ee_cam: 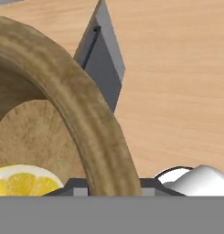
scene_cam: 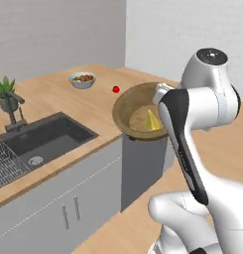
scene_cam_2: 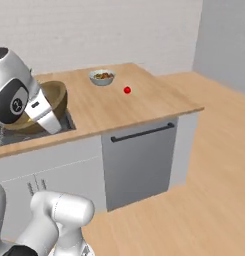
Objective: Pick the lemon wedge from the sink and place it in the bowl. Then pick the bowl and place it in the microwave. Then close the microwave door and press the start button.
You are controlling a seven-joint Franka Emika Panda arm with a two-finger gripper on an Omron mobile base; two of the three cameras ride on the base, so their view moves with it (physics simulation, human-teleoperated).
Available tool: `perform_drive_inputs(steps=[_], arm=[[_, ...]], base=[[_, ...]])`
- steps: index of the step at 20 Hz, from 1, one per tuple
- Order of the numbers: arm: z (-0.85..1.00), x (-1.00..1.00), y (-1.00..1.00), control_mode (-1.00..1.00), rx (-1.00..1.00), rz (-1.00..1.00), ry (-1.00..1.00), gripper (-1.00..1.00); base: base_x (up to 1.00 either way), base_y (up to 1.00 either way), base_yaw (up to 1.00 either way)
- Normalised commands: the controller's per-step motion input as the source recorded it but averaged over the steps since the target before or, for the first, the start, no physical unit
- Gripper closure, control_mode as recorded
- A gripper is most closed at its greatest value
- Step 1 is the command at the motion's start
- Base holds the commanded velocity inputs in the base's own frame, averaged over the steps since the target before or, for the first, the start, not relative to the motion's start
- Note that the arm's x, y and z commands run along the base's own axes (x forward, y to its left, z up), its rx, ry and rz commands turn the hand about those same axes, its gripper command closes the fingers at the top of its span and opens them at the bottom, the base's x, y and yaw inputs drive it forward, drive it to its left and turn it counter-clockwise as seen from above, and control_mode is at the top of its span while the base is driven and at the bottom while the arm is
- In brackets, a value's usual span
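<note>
Kitchen counter behind. Bowl lifted clear, tilted, lemon wedge inside. Gripper clamps bowl rim. Wood rigid, light; wedge loose, may slide; rim grip, keep level.

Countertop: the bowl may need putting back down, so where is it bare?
The wooden countertop is bare between the sink and the small bowl of fruit, and right of the small red ball. The bowl with its lemon wedge crowds the near edge.
</note>
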Motion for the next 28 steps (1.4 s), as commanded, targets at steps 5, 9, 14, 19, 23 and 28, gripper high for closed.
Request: perform_drive_inputs(steps=[5,9,14,19,23,28], arm=[[0.0,0.0,0.0,1.0,0.0,0.0,0.0,1.0],[0.0,0.0,0.0,1.0,0.0,0.0,0.0,1.0],[0.0,0.0,0.0,1.0,0.0,0.0,0.0,1.0],[0.0,0.0,0.0,1.0,0.0,0.0,0.0,1.0],[0.0,0.0,0.0,1.0,0.0,0.0,0.0,1.0],[0.0,0.0,0.0,1.0,0.0,0.0,0.0,1.0]], base=[[-0.02,-0.04,-0.9],[0.0,-0.03,-0.92],[0.38,-0.17,-0.74],[1.0,-0.03,-0.42],[1.0,0.0,-0.3],[1.0,0.0,-0.29]])
